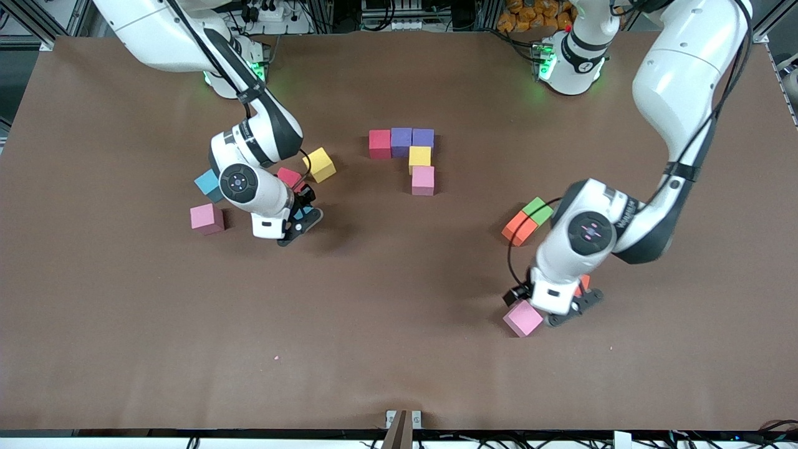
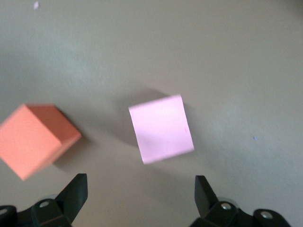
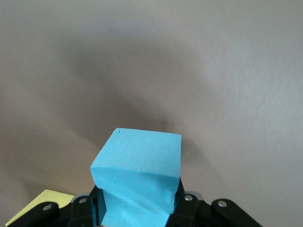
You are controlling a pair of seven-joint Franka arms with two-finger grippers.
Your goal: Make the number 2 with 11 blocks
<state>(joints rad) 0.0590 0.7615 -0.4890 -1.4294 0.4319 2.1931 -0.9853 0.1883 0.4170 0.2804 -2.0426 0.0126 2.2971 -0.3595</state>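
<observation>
The right gripper's (image 1: 300, 219) jaws are clamped on the sky-blue cube (image 3: 137, 175), which fills the gap between them. The left gripper's (image 2: 141, 185) jaws stand wide and hold nothing.

The table (image 1: 399, 349) carries the number 2 (image 1: 419, 157) part-built near the middle, closer to the robots' edge than to the front camera's. It has a row of red, purple and purple cubes. A yellow cube and then a pink one run toward the camera from that row's end on the left arm's side.

The right arm is low over the table toward its own end, among loose cubes. The left arm hangs toward its own end over a loose pink cube (image 2: 161, 128), with an orange cube (image 2: 33, 139) just beside it.

The step in hand looks like carrying the sky-blue cube to the digit. Its likely place is the middle row, touching the digit's pink cube (image 1: 423, 181) on the side toward the right arm's end.

- Lift straight up first, since a yellow cube (image 1: 319, 165) and a red one (image 1: 290, 178) sit near the gripper.
- Square the held cube's faces to the row before lowering.
- Come down slightly apart from the pink cube, so the foam does not catch and shove it.
- Release only once the cube rests flat.

The left arm would do best to wait.
</observation>
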